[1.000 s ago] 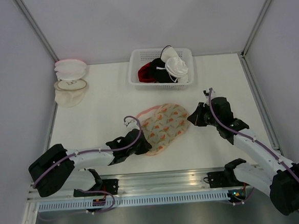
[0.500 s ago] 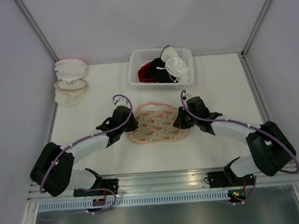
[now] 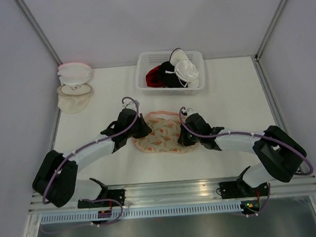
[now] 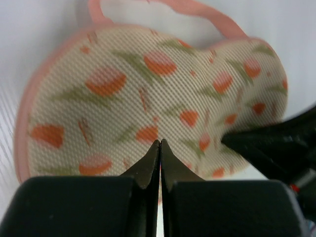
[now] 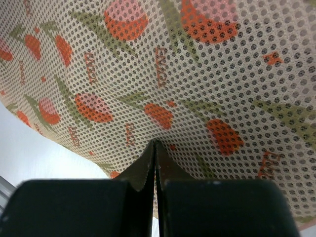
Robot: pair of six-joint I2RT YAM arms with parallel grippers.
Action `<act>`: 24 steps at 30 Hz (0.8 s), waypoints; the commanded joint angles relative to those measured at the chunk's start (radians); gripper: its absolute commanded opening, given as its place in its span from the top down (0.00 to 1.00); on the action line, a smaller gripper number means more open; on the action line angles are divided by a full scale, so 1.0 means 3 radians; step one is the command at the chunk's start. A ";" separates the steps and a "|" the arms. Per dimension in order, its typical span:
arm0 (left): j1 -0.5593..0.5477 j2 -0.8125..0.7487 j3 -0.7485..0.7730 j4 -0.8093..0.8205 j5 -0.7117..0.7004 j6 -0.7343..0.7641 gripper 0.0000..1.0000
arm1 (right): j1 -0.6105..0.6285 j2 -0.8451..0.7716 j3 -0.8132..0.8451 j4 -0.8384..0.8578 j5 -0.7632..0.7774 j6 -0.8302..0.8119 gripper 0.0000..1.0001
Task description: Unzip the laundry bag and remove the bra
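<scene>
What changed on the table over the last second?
The laundry bag swung from diagonal to lying crosswise. The left gripper moved away from the bases to the bag's left end. The right gripper swept inward over its right end. Both grippers stayed shut, with no clear grasp or release. The basket and the pouches stayed put.
</scene>
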 commanded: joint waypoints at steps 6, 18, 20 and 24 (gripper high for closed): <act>-0.0225 -0.0551 -0.0584 -0.0256 -0.0131 -0.0487 0.98 | 0.0004 0.0204 0.0048 0.0173 0.0061 0.0050 1.00; -0.0185 0.0712 -0.0135 0.0470 -0.0371 -0.0355 0.98 | 0.0219 -0.0010 -0.0115 0.0230 -0.0133 0.0214 1.00; -0.0144 0.0865 0.0084 0.0445 -0.0306 -0.0294 0.98 | 0.0367 -0.0092 -0.0146 0.0224 -0.0123 0.0285 1.00; -0.0077 0.1059 0.0397 0.0440 -0.0224 -0.0186 0.98 | 0.0541 -0.0149 -0.0202 0.0275 -0.0123 0.0408 0.99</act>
